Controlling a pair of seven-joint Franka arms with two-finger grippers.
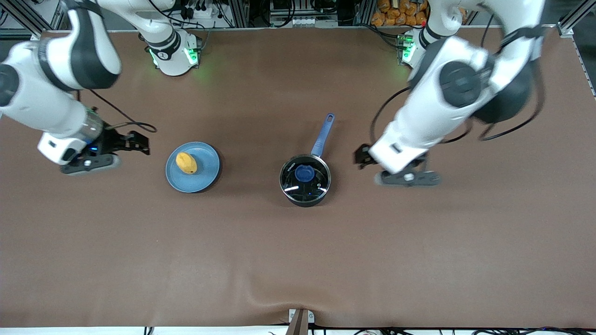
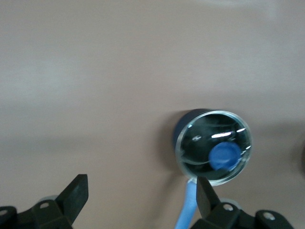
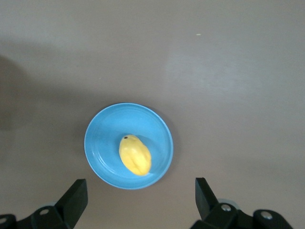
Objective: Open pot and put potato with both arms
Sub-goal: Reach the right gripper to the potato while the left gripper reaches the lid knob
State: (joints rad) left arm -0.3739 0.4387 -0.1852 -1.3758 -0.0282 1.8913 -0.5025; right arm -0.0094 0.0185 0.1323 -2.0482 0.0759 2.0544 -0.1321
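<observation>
The black pot [image 1: 305,179] stands mid-table with its glass lid and blue knob [image 1: 304,173] on. Its blue handle [image 1: 323,135] points toward the robots' bases. The yellow potato [image 1: 186,163] lies on a light-blue plate [image 1: 205,174] toward the right arm's end. My left gripper [image 1: 361,156] is open and empty over bare table beside the pot. The left wrist view shows the pot [image 2: 200,138], the knob [image 2: 225,156] and the left gripper [image 2: 141,195]. My right gripper [image 1: 139,142] is open and empty over bare table beside the plate. The right wrist view shows the potato [image 3: 135,155], the plate [image 3: 102,143] and the right gripper [image 3: 141,195].
The table is covered with a brown cloth [image 1: 298,260]. Black cables trail from both arms, one lying on the cloth near the right gripper [image 1: 135,124]. The arm bases [image 1: 174,53] stand along the edge farthest from the front camera.
</observation>
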